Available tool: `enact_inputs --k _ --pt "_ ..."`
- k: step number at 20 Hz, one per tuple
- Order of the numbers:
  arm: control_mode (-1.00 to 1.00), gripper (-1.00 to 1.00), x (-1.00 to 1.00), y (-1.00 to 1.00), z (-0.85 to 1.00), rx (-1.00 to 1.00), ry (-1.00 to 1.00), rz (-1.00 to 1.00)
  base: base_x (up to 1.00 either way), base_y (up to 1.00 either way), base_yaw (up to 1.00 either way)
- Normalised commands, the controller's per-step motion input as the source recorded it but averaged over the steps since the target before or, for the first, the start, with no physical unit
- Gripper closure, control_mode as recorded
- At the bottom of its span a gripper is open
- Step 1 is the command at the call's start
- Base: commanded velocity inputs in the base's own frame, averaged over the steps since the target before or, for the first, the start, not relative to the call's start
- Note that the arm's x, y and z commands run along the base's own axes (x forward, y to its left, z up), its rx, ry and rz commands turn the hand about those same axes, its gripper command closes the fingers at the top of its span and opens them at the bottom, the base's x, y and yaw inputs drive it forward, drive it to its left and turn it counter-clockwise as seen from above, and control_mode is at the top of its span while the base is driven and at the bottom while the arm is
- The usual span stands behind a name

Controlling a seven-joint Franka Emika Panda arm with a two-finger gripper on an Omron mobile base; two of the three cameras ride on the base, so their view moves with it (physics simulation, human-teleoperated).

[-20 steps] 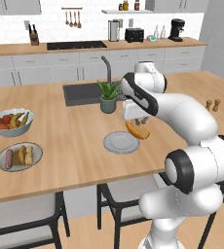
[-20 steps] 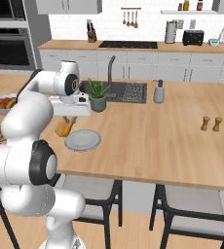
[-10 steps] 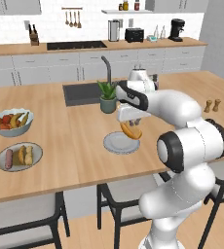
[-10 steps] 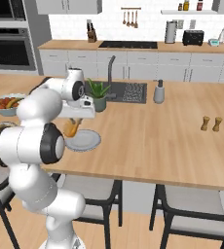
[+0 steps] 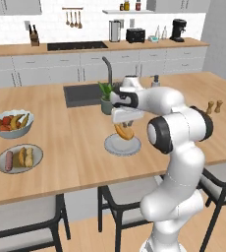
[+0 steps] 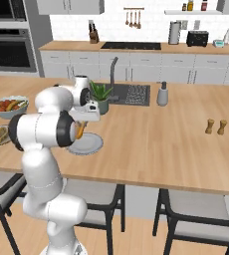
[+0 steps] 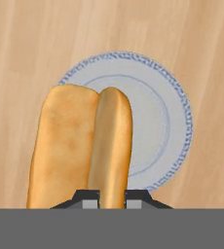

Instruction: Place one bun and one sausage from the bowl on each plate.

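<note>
The gripper [image 5: 125, 127] is closed on a bun [image 7: 80, 146] — just above a plate [image 7: 175, 121] near the counter's [image 5: 85, 157] front edge.

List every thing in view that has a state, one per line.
pincer: shut on the bun, above the plate
bun: held in the air, split, not yet set down
plate: flat on the counter, bare
other plate: on the counter, with buns and a sausage in it
fruit bowl: upright, full of fruit
potted plant: upright beside the sink
</note>
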Motion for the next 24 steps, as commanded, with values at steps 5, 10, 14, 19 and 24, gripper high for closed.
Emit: enact_inputs --k 5,10,14,19,24 --pt "-1.0 1.0 0.28 0.13 -0.54 0.0 0.08 0.0 0.0 0.0 0.0" --pt "-1.0 1.0 0.12 0.01 -0.48 0.0 0.05 0.0 0.0 0.0 0.0" --pt "-1.0 1.0 0.18 0.03 -0.26 0.0 0.02 0.0 0.0 0.0 0.0" --pt "-1.0 1.0 0.13 0.07 -0.31 0.0 0.04 0.0 0.0 0.0 0.0" --pt "-1.0 -1.0 0.07 0.03 -0.14 0.0 0.01 0.0 0.0 0.0 0.0"
